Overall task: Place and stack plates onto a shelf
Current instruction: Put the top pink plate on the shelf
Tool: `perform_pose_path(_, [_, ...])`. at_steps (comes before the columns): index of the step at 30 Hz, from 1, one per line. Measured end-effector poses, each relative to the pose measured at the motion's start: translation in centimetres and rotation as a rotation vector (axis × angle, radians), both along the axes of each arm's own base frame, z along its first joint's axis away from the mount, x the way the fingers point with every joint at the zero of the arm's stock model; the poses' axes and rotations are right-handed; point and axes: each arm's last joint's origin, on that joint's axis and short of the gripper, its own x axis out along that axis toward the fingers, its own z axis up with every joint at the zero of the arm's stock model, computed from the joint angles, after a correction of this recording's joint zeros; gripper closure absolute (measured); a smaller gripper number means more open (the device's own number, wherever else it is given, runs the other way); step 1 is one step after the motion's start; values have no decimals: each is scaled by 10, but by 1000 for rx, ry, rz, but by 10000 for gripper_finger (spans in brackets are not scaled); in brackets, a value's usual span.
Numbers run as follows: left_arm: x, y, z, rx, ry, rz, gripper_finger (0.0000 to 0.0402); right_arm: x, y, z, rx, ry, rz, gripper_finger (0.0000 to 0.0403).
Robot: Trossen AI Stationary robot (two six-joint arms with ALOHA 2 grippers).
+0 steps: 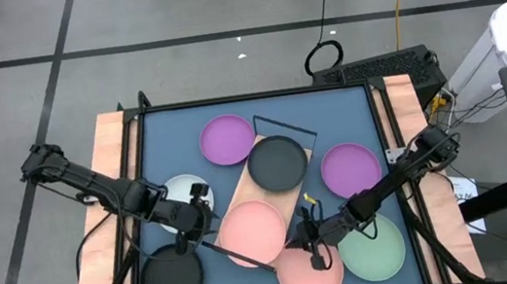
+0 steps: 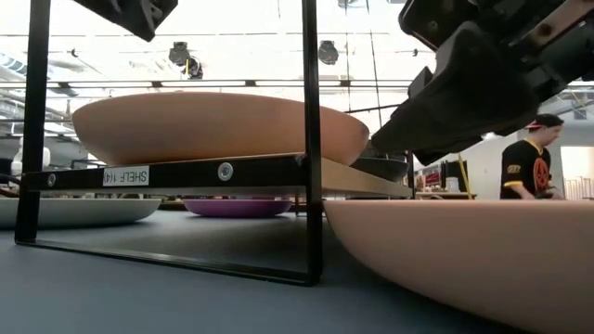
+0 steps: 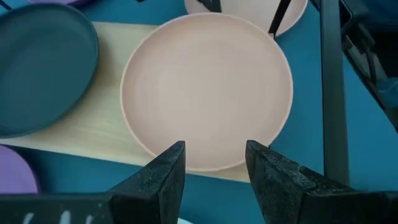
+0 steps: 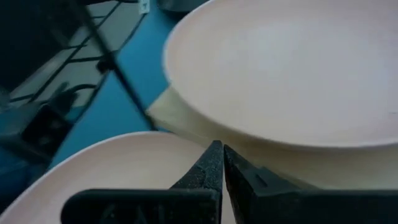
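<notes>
Pink plate (image 1: 251,230) and black plate (image 1: 277,161) resting side by side on the shelf (image 1: 258,192). Left claw (image 3: 211,163) spread, empty, hovering just beside that pink plate's rim. Right claw (image 4: 219,163) pressed together, holding nothing, over the second pink plate (image 1: 308,272) on the surface (image 1: 164,134). Remaining plates scattered around the shelf.

A person (image 2: 531,158) in a dark printed shirt stands in the room behind the table (image 1: 347,110).

Left pincer (image 1: 190,237) fingers apart, right pincer (image 1: 314,249) fingers closed, both arms reaching inward
</notes>
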Motion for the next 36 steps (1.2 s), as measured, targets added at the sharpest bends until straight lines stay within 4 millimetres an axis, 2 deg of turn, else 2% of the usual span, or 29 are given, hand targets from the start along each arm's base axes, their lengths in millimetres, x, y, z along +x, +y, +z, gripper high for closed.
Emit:
perform_pose_path(9, [-2, 13, -45, 57, 31, 28, 227, -13, 3, 17, 4, 58, 79, 403])
perform_pose_path(16, [-6, 16, -71, 112, 14, -63, 227, -26, 2, 33, -20, 95, 98, 403])
perform_pose_path(21, [-7, 15, -79, 69, -21, -78, 227, -28, 2, 40, -25, 67, 107, 403])
perform_pose_path(30, [-10, 16, -92, 55, -23, -71, 227, -26, 1, 42, -78, 23, 56, 403])
perform_pose_path(36, [-6, 15, -89, 61, -98, -60, 227, -26, 1, 42, -78, 18, 57, 403])
